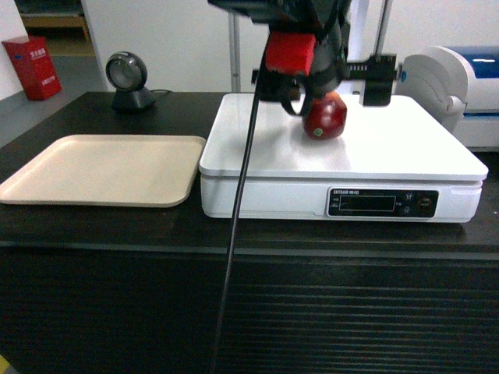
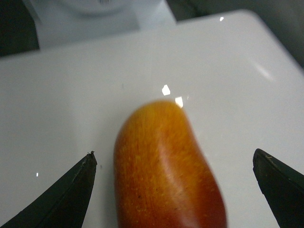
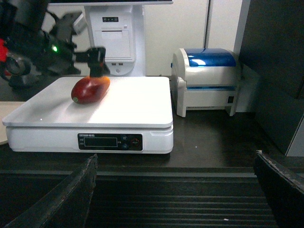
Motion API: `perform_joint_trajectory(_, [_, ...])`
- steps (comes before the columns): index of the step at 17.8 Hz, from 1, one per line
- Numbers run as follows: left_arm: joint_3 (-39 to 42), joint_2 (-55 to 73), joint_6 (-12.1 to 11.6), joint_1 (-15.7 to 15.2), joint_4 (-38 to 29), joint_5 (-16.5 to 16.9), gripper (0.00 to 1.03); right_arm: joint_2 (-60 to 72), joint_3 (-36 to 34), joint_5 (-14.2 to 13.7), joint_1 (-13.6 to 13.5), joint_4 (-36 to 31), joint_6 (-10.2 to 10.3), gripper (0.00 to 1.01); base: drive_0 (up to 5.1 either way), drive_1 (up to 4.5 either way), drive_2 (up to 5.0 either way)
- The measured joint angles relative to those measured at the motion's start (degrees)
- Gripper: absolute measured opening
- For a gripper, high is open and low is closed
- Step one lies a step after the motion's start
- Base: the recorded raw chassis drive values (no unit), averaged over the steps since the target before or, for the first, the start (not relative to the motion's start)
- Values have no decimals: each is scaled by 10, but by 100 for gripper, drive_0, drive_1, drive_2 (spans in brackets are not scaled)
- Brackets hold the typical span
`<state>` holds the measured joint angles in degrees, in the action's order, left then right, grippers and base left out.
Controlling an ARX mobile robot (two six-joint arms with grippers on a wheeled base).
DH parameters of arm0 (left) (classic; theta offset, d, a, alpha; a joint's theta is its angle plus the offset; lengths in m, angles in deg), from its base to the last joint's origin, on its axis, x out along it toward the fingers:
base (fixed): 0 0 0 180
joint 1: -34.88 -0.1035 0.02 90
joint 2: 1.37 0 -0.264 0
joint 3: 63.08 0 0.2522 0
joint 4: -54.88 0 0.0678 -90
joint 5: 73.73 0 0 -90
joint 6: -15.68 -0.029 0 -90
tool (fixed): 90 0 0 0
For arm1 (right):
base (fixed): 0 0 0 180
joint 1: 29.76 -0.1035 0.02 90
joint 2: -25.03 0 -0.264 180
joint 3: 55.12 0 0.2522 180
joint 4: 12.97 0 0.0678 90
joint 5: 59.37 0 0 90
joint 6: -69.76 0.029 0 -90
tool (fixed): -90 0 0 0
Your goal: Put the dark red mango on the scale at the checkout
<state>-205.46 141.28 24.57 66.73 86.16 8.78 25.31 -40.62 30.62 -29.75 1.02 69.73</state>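
The dark red mango (image 1: 325, 117) lies on its side on the flat white top of the scale (image 1: 390, 148), toward the back. My left gripper (image 1: 323, 84) hangs over it, open, one black finger (image 1: 378, 78) out to the right. In the left wrist view the mango (image 2: 166, 171) shows its orange end between the two spread fingertips of the left gripper (image 2: 173, 156), with white gaps on both sides. From the right wrist view the mango (image 3: 90, 89) rests on the scale (image 3: 123, 107). My right gripper (image 3: 175, 159) is open and holds nothing, in front of the checkout (image 3: 166, 199) ribbed front.
A beige tray (image 1: 101, 167) lies left of the scale on the checkout (image 1: 234, 234) counter. A round scanner (image 1: 129, 78) stands behind it. A white and blue printer (image 3: 209, 80) sits right of the scale. A black cable (image 1: 238, 202) hangs from the left arm across the front.
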Motion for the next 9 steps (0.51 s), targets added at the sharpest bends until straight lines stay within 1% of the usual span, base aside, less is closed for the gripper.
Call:
perform_joint_trajectory(1, [29, -40, -9, 0, -33, 1, 98, 0, 0, 0, 0, 0, 0, 98, 0, 0, 0])
perform_joint_trajectory(2, [64, -85, -23, 1, -79, 2, 98, 0, 0, 0, 0, 0, 0, 98, 0, 0, 0])
perform_joint_trajectory(3, [102, -125, -38, 2, -123, 10, 98, 0, 0, 0, 0, 0, 0, 98, 0, 0, 0])
perform_joint_trajectory(4, [143, -165, -51, 2, -170, 27, 98, 0, 0, 0, 0, 0, 0, 98, 0, 0, 0])
perform_joint_trajectory(5, [194, -210, -65, 0, -218, 40, 98, 0, 0, 0, 0, 0, 0, 98, 0, 0, 0])
perform_joint_trajectory(6, [253, -255, -84, -4, -259, 48, 98, 0, 0, 0, 0, 0, 0, 98, 0, 0, 0])
perform_joint_trajectory(8, [353, -311, -128, -32, -334, 40, 98, 0, 0, 0, 0, 0, 0, 98, 0, 0, 0])
perform_joint_trajectory(9, [386, -324, -143, -56, -343, 33, 98, 0, 0, 0, 0, 0, 0, 98, 0, 0, 0])
